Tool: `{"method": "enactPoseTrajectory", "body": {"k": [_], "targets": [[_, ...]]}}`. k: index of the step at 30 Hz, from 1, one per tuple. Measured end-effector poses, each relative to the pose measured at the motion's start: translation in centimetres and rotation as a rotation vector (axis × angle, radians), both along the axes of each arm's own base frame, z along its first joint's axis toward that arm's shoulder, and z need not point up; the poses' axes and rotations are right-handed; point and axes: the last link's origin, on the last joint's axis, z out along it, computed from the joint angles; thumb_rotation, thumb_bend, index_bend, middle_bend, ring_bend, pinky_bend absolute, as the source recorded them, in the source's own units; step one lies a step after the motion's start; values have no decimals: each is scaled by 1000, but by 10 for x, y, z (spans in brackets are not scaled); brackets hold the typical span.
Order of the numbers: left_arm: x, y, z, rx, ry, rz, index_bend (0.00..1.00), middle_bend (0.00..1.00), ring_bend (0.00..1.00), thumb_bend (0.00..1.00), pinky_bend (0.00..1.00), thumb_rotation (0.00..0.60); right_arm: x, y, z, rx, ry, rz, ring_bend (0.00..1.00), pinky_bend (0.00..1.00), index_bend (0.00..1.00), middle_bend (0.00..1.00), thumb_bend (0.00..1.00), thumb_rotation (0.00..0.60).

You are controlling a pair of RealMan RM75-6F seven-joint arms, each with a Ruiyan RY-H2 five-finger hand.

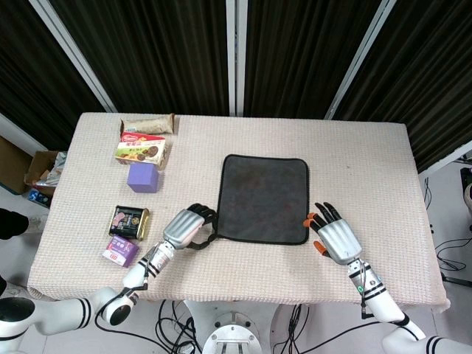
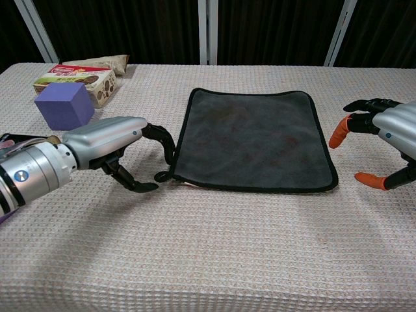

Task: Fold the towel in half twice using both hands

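Beige table [image 1: 383, 184], dark towel [image 1: 264, 198] flat (nearly square, sides parallel to table edges), both hands' fingers spread, empty.

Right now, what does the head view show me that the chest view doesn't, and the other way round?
Only the head view shows the whole of the two small packets near the table's left edge, the floor cables, and the box beside the table.

Only the chest view shows, side-on, the left hand with curled fingertips at the towel's near left corner, and the right hand with fingers spread, apart from the towel.

Both show the dark towel lying flat and unfolded, the purple cube, the snack boxes behind it and both hands.
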Motion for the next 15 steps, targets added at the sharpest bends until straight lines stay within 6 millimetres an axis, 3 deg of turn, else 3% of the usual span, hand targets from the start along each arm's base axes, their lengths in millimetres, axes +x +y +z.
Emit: {"method": "enactPoseTrajectory", "body": {"k": [15], "targets": [[8,1,-12,-8,16,-42,456,248,194,224,179,600,-9,7,5,-5,-26,-29,75,111,363,267,190,600]]}}
